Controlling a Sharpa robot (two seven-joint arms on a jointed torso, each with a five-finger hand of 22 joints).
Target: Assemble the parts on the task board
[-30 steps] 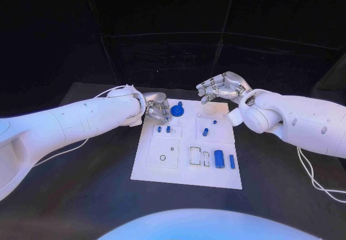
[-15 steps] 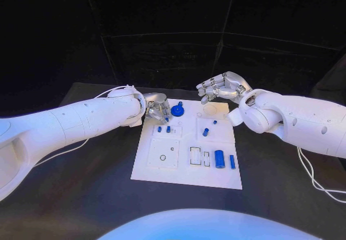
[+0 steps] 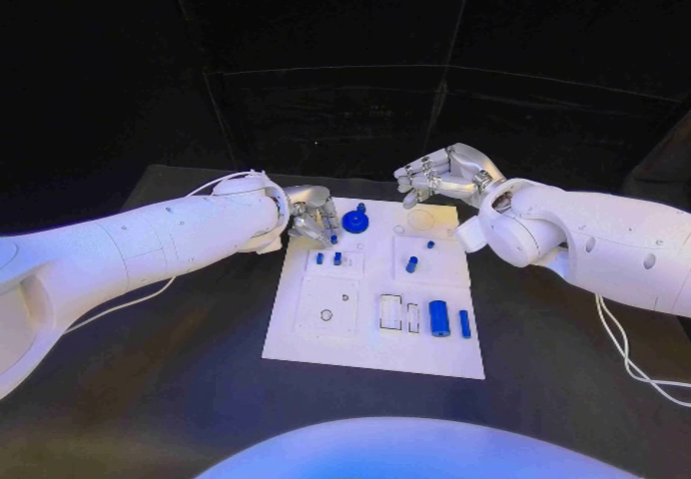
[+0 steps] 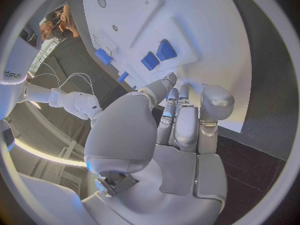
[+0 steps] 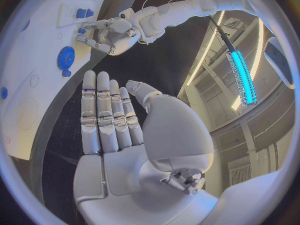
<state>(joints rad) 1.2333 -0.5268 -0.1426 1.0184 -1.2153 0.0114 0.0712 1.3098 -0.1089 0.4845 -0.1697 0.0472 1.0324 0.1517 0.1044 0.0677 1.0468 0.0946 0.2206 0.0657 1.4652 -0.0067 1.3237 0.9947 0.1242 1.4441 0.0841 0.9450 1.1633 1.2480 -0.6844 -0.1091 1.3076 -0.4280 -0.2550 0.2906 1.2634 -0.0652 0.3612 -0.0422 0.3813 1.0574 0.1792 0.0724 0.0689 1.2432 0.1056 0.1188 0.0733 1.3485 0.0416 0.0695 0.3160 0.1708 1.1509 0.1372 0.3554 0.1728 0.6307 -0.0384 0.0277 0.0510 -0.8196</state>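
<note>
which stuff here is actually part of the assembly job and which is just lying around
Part of the job:
- flat white task board
- round blue gear-like part at the board's far edge
- upright blue cylinder part
- slim blue bar part
- left hand, right hand

Just there:
- black table
- white cable

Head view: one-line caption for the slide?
Left hand at the task board's far left corner beside a round blue part; right hand open above the far edge.
</note>
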